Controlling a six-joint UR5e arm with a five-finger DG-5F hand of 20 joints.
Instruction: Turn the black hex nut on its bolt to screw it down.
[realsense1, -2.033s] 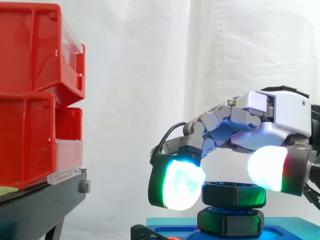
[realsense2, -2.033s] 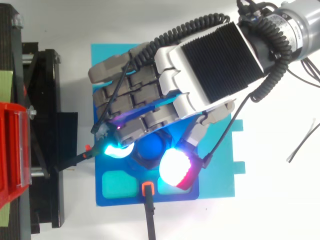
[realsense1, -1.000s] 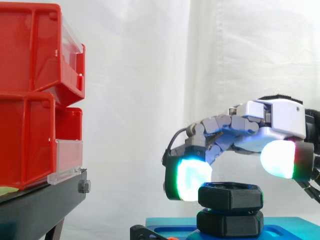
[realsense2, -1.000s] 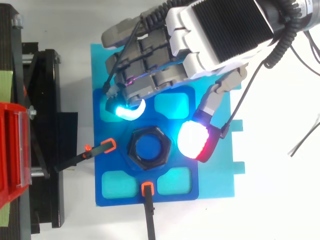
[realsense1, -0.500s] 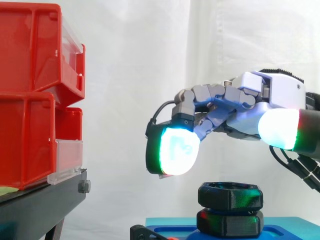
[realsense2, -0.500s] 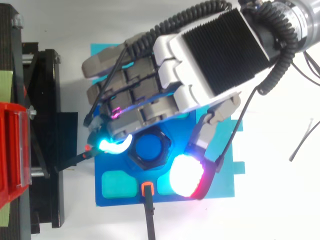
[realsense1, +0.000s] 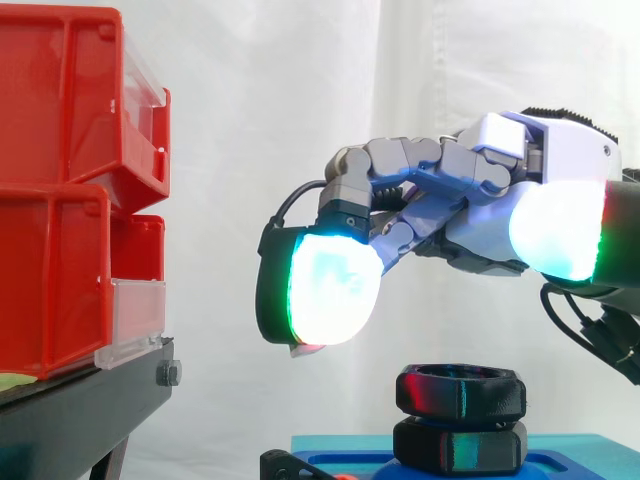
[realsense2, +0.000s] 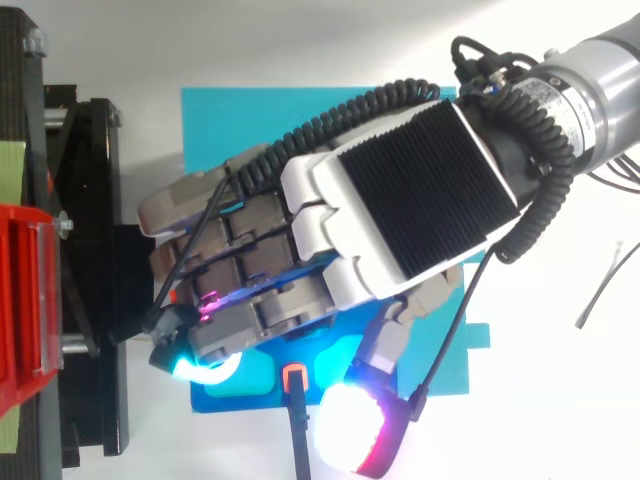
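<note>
Seen from the side, the hand (realsense1: 480, 240) is held above the black hex nut (realsense1: 460, 390), fingers loosely spread and gripping nothing, with red bins (realsense1: 70, 200) stacked well left of the nut; from above, the nut is hidden beneath the hand, and the blue plate (realsense2: 250, 115) is partly covered.

The side camera sits low, about level with the blue plastic fixture plate (realsense1: 560, 455). It looks from close in straight across the plate toward the white curtain (realsense1: 300, 100), with the stacked red plastic bins (realsense1: 60, 200) left of the plate and the hand (realsense1: 500, 220) reaching in from its right. The top camera looks straight down on that plate (realsense2: 240, 120), with the bins (realsense2: 25, 300) at its left. Both views share the plate, bins and hand (realsense2: 400, 200).
</note>
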